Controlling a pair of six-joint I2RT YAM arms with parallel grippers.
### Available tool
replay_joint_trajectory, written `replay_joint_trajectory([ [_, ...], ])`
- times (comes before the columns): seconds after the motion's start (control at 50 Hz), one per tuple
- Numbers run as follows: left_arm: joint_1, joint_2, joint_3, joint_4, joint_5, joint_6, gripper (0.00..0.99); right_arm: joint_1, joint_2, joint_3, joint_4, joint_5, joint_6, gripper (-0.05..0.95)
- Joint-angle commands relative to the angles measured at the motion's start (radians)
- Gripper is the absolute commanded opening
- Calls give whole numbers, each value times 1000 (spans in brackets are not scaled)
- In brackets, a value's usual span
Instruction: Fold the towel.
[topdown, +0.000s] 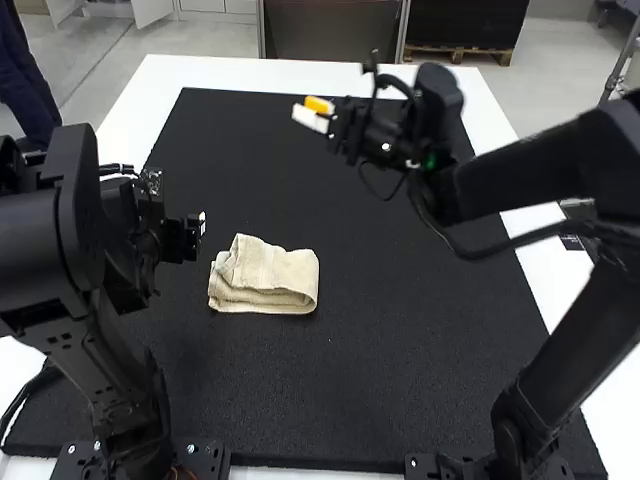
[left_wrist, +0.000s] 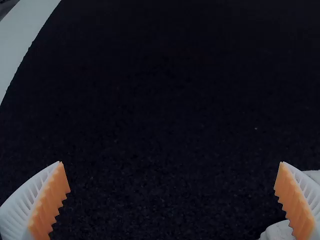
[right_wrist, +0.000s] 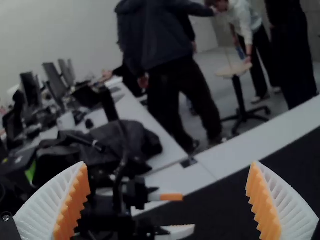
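The cream towel (topdown: 265, 277) lies on the black mat as a small layered bundle, with a raised, uneven corner at its left. My left gripper (topdown: 200, 223) is just beyond the towel's left end; in its wrist view the left gripper (left_wrist: 171, 175) is open, its fingers wide apart, and a pale bit of towel (left_wrist: 280, 231) shows by one finger. High over the mat's far part is my right gripper (topdown: 314, 113), away from the towel. The right wrist view shows that right gripper (right_wrist: 168, 175) open with nothing between its fingers.
The black mat (topdown: 400, 340) covers most of the white table (topdown: 165, 85). The right arm (topdown: 540, 170) reaches in across the mat's far right. The left arm (topdown: 60, 240) stands close along the left edge.
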Motion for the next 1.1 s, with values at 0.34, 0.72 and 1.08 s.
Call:
replay_joint_trajectory([
  [0.34,-34,-16,54,9,7,-24,966,-151,-207,-201,173,-108,149,902],
  [0.72,-45,-14,55,21,-6,-29,966,-167,-360,-357,271,-79,163,903],
  [1.08,-45,-36,55,32,-10,-64,964,-355,-642,-448,254,-202,313,903],
])
